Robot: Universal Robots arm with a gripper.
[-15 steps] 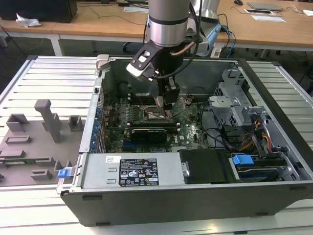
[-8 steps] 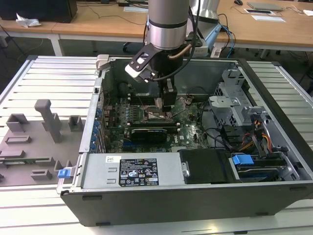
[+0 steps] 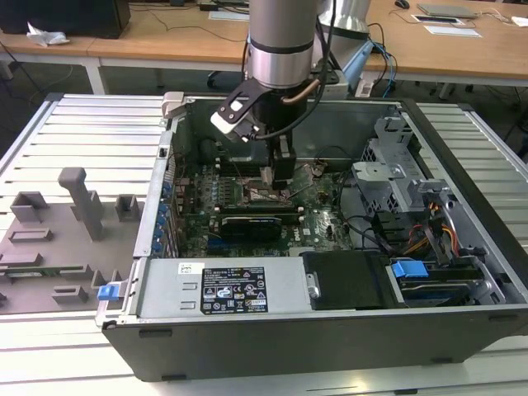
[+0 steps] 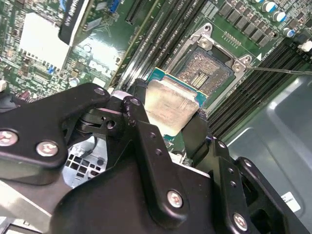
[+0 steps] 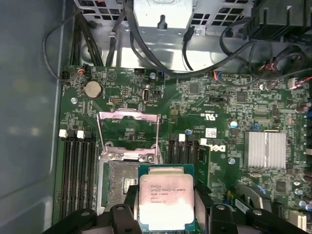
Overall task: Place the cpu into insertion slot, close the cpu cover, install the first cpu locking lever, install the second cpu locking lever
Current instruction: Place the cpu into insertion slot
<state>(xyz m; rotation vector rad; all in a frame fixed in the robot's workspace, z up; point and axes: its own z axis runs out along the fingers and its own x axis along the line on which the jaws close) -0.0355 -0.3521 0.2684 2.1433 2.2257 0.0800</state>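
Got my fingers clamped on the cpu [image 5: 165,197] by two opposite edges, with its metal face turned toward the wrist cameras. My gripper [image 5: 166,212] is down inside the open computer case [image 3: 330,346], hanging over the green motherboard [image 5: 214,97]. The chip is just beside the insertion slot [image 4: 207,73], overlapping its rim and not seated. The slot's contacts are bare. The cpu cover [image 5: 129,115] stands flipped open on the side away from the chip.

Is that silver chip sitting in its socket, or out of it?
Out. The gripper holds the cpu by its edges; the insertion slot lies bare, contacts showing.
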